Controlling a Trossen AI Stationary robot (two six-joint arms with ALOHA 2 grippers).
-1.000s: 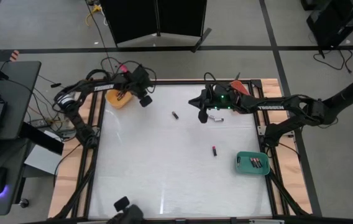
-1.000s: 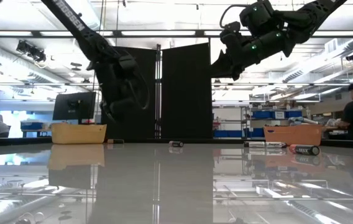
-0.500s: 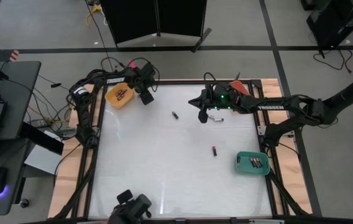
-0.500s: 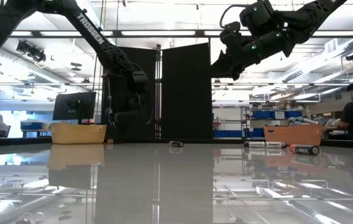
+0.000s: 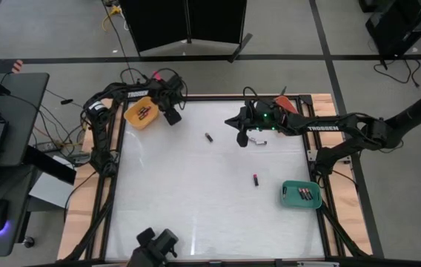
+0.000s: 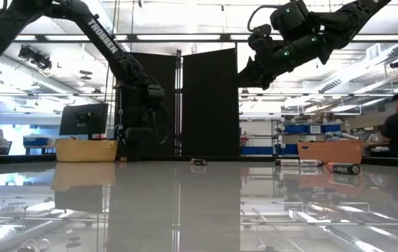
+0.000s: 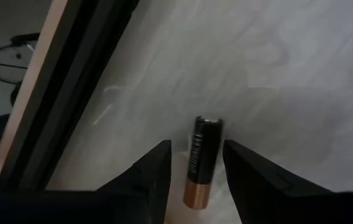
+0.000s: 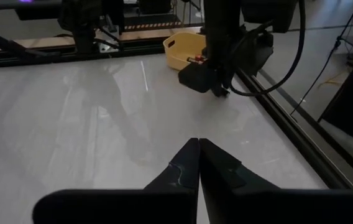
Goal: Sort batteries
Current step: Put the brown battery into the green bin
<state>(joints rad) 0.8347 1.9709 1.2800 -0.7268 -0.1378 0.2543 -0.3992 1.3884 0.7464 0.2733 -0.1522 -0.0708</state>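
Overhead, table-level, two wrist cameras

Left claw (image 7: 195,163) now lower, off the orange tray (image 5: 138,113).

"TROSSEN" in white on right arm (image 5: 322,128) and on left arm (image 6: 99,36).

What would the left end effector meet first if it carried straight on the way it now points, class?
The left end effector points down at the table, its open fingers either side of a black and copper battery lying there. It would probably meet that battery first, though the gap above it is unclear.
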